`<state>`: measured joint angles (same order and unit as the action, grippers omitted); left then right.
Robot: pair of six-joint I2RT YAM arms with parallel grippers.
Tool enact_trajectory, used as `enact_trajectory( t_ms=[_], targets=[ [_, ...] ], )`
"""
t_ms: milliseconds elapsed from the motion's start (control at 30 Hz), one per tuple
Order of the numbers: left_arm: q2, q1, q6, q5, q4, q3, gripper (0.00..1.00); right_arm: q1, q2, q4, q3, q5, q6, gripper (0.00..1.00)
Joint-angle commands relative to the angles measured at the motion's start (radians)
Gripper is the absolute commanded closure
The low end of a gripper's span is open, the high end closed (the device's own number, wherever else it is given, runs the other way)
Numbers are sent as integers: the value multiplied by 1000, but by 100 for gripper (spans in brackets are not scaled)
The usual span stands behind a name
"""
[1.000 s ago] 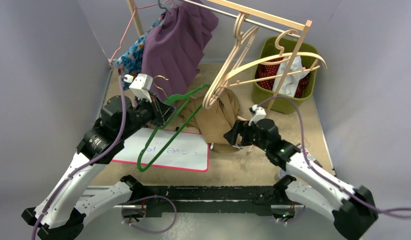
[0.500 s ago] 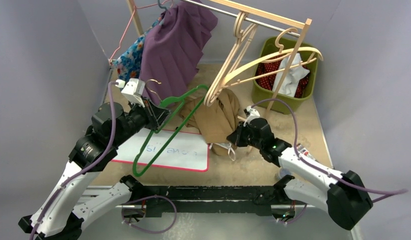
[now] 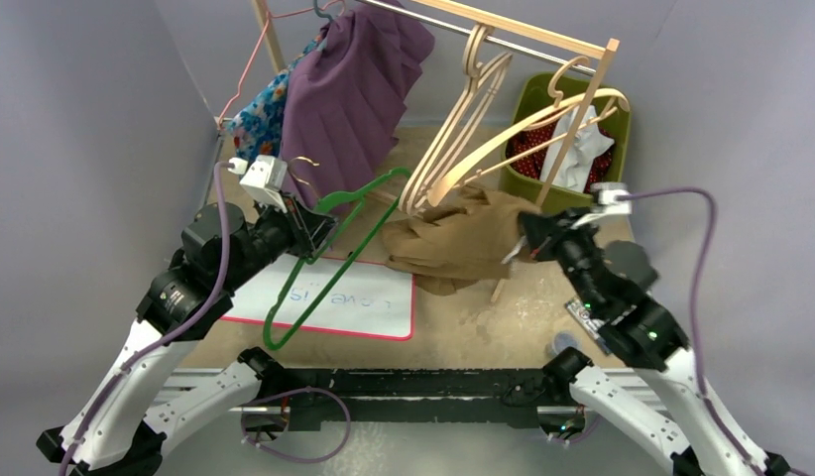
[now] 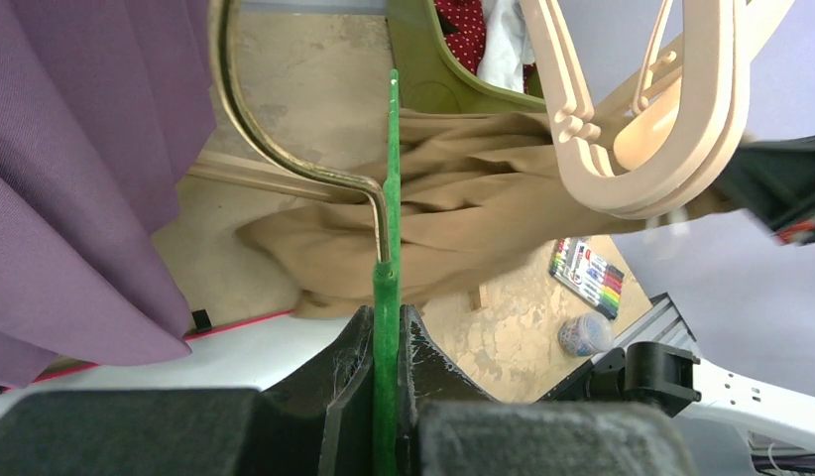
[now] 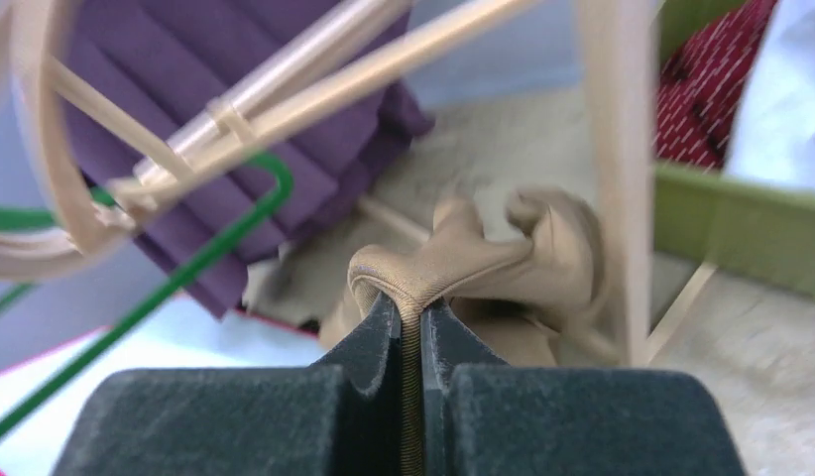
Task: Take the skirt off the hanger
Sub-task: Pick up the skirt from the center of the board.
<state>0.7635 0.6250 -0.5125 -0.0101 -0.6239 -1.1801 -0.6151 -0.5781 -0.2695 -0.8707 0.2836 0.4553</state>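
A sandy, cork-like tabletop (image 3: 463, 332) sits inside a booth of plain grey-lilac walls. A pale wooden clothes rack (image 3: 527, 38) spans the back. On its left end hang a purple pleated garment (image 3: 344, 99) and a blue floral one (image 3: 257, 117). Several bare wooden hangers (image 3: 453, 164) dangle from the middle. An olive-green bin (image 3: 535, 94) stands at the back right, holding red dotted and white cloth. A whiteboard (image 3: 369, 302) with a red edge lies flat near the front left. A pack of coloured markers (image 4: 587, 273) lies near the front right.

The left pincer (image 3: 314, 223) is clamped on the neck of a green hanger (image 3: 334, 263), which it holds tilted above the whiteboard. The right pincer (image 3: 527, 233) is pressed together on a fold of the tan skirt (image 3: 453, 243). The skirt stretches sideways above the tabletop, from the hanger's far corner across to the right pincer. Whether it is still caught on the hanger cannot be told.

A second ago the right pincer stood apart, low beside the skirt, which hung bunched in a heap under the wooden hangers. Since then it has closed on the cloth, and the arm has risen and swung right, toward the bin, drawing the skirt out long. The left arm and hanger have barely moved.
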Motion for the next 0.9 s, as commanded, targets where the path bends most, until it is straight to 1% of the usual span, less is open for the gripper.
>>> enact_trajectory(
  t_ms=[0, 100, 200, 333, 467, 533, 633, 767, 867],
  targets=[
    [-10, 4, 8, 16, 40, -16, 100, 0, 30, -11, -196, 189, -157, 100],
    [-11, 4, 6, 21, 34, -21, 100, 1, 13, -40, -283, 257, -208, 100],
    [-14, 4, 6, 27, 28, -27, 100, 1, 8, -49, -321, 335, -250, 100],
    [-11, 4, 11, 39, 23, -34, 100, 1, 19, -8, -291, 410, -275, 100],
    [-3, 3, 9, 35, 35, -30, 100, 1, 29, 150, -206, 400, -296, 100],
    [2, 4, 6, 26, 41, -30, 100, 1, -33, 153, -209, 438, -283, 100],
    [1, 4, 6, 18, 31, -38, 100, 3, -142, 62, -273, 536, -207, 100],
    [-20, 4, 12, 31, 3, -52, 100, 9, -112, 140, -253, 618, -187, 100],
    [-38, 4, 10, 35, 2, -52, 100, 12, -133, 122, -270, 653, -161, 100]
  ],
)
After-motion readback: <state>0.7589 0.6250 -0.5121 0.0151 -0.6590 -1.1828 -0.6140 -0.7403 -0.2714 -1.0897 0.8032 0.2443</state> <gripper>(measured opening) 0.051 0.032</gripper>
